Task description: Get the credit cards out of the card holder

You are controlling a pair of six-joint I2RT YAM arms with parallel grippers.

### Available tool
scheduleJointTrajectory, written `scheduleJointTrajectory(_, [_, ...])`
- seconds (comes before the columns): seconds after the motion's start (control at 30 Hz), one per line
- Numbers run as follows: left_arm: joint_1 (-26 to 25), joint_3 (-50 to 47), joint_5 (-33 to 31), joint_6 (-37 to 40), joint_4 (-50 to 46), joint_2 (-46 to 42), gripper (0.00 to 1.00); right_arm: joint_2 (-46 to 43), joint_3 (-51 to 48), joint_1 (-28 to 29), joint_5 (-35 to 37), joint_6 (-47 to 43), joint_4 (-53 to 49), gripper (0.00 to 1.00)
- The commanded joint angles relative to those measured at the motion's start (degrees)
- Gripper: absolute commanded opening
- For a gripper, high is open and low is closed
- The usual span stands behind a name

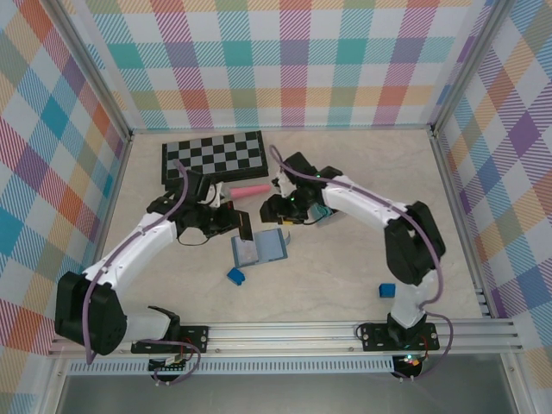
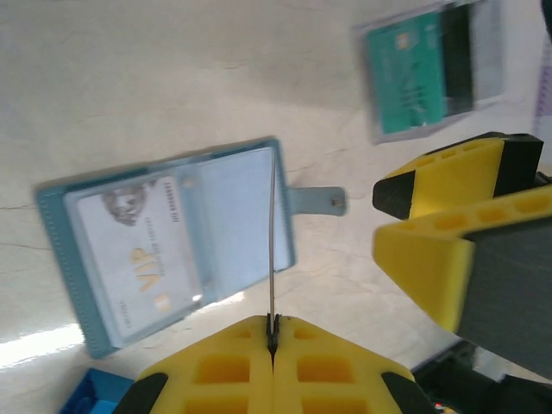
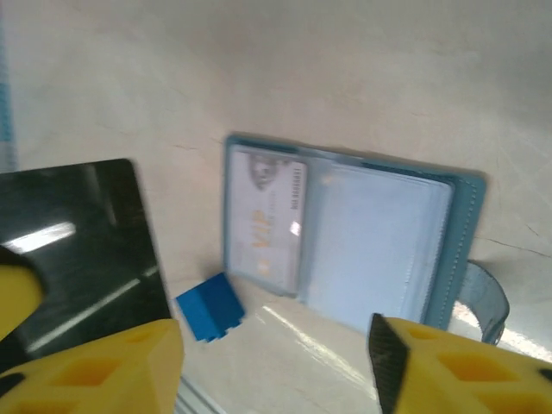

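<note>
My left claw was pressed together on a black card, pinching it by one edge so that it stood upright and edge-on above the surface. That grip kept the card clear of everything below. My right claw hovered just beside it with its fingers well apart and nothing between them. I judged it had no part in holding the card at that point.

The card holder lay open and flat on the surface beneath both claws, its strap tab sticking out to one side. It lay spread like that so the pockets faced up and could be reached. A pale card marked VIP sat in the pocket of one half, and the clear pocket of the other half looked empty. So I reckoned the task was only part done.

A small blue block sat near one corner of the holder without touching it. A grey box holding a teal card lay further off, a likely place to put down what I held.
</note>
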Motion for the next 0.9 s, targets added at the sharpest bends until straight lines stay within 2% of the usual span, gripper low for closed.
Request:
scheduleJointTrajectory(0.0, [0.78,1.03,5.79,-5.06,3.27,-3.03,0.0,-4.92,-5.08,-2.39,-7.79,4.77,9.81,0.67])
scheduleJointTrajectory(0.17, [0.78,-0.1,11.25,-11.78,11.11,-5.81,0.0,-9.88,-10.02,-4.63,-17.52,10.05,19.72,0.75])
scheduleJointTrajectory(0.33, [0.78,-1.35,14.82,-19.39,21.12,-6.78,0.0,-11.66,-12.95,-5.3,-24.14,16.61,28.78,0.7])
scheduleJointTrajectory(0.63, [0.79,-1.68,15.75,-21.59,23.45,-6.98,0.0,-13.6,-16.22,-6.39,-29.59,23.89,40.98,0.39])
scheduleJointTrajectory(0.87, [0.8,-1.46,15.99,-21.86,22.6,-6.85,0.0,-14.4,-15.84,-6.48,-31.25,23.84,42.18,0.22])
